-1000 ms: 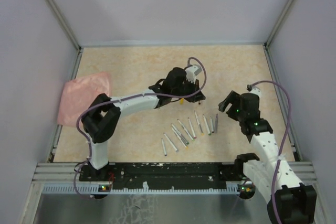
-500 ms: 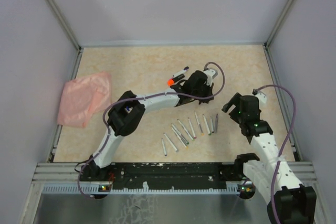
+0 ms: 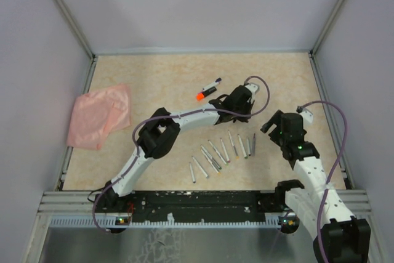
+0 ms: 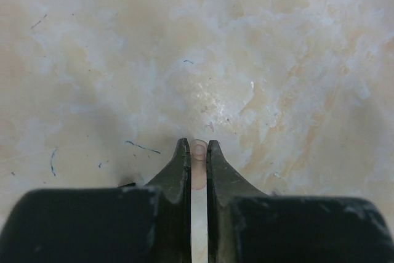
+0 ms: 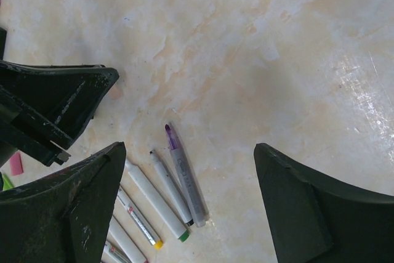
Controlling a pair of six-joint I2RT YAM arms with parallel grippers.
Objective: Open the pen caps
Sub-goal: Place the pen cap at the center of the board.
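My left gripper [image 3: 242,114] is past the far end of the pen row, pointing down. In the left wrist view it [image 4: 197,147] is shut on a slim whitish pen [image 4: 197,214] with a pale pink end, held just above the table. My right gripper [image 3: 273,129] is open and empty to the right of the row. In the right wrist view it [image 5: 189,149] hangs over a purple-tipped pen [image 5: 184,180], a black-tipped pen [image 5: 169,186] and a green-ended pen [image 5: 157,204]. Several more pens [image 3: 215,152] lie side by side. A pink cap [image 5: 15,163] lies at the left edge.
A dark highlighter with an orange tip [image 3: 208,89] lies on the table behind the left gripper. A pink cloth [image 3: 98,115] lies at the left edge. Grey walls surround the table, and a black rail [image 3: 197,200] runs along the near edge.
My left arm has swung right, away from the orange-tipped highlighter, which lies beside a white marker on the table behind it. My right gripper has shifted slightly.
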